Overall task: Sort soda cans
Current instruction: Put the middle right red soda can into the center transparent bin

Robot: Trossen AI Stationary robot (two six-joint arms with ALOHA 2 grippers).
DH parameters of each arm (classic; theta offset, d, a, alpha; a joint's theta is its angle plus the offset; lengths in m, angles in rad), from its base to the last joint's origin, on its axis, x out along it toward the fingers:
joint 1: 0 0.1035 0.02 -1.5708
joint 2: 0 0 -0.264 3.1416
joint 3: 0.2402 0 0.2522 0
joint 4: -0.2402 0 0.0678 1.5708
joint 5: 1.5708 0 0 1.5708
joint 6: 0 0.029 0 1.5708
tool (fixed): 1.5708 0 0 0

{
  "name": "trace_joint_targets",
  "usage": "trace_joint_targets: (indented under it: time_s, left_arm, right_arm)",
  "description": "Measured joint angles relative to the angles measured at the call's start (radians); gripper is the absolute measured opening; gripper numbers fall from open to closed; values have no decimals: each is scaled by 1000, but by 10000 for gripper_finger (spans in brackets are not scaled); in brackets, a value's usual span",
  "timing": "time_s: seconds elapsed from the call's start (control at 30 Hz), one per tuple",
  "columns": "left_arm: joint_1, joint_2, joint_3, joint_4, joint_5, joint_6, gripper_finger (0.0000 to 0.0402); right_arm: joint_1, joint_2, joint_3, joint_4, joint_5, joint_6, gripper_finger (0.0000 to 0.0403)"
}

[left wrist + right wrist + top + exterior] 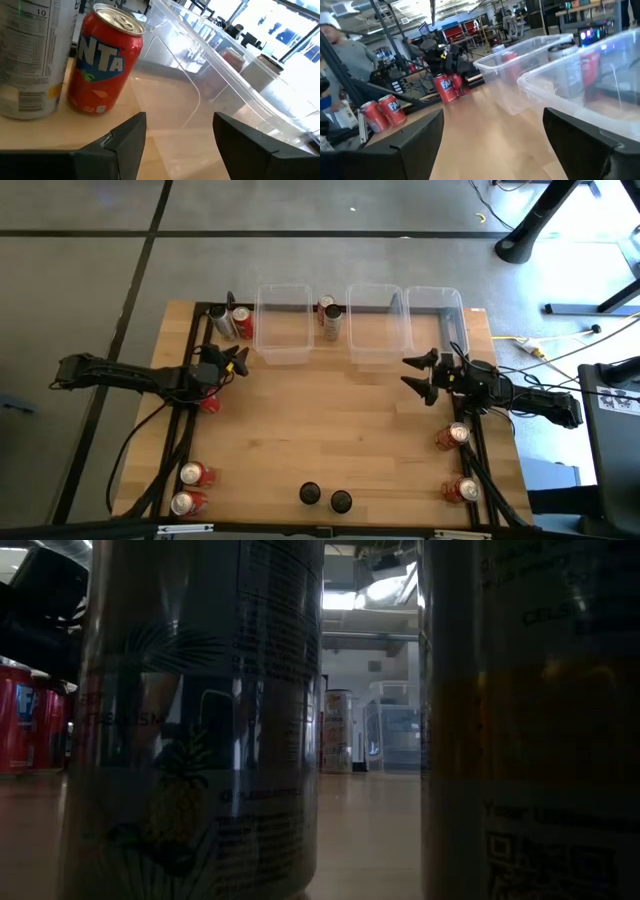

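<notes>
Three clear bins (283, 330) along wooden table's (340, 430) far edge.

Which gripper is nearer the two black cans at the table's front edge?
Neither clearly. The black cans sit between them; the left gripper and right gripper both hover far back by the bins.

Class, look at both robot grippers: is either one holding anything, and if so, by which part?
Nothing is held. The left gripper hangs with jaws open near the red soda can; the right gripper is open by the clear plastic bins.

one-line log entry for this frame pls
left gripper: open, empty, facing red can | right gripper: open, empty, by bins | bins: no cans inside
</notes>
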Motion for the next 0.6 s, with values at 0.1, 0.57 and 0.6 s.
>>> trace_joint_targets:
  time_s: [0.1,0.57,0.6]
  left_arm:
    - [1,0,0,-1,-4,50,221]
    - [1,-6,1,50,-5,324,221]
    - [1,-6,4,45,-1,325,221]
  right_arm:
    - [0,0,0,-8,0,-21,340]
    - [0,0,7,-50,82,-78,340]
    - [0,0,7,-51,86,-76,340]
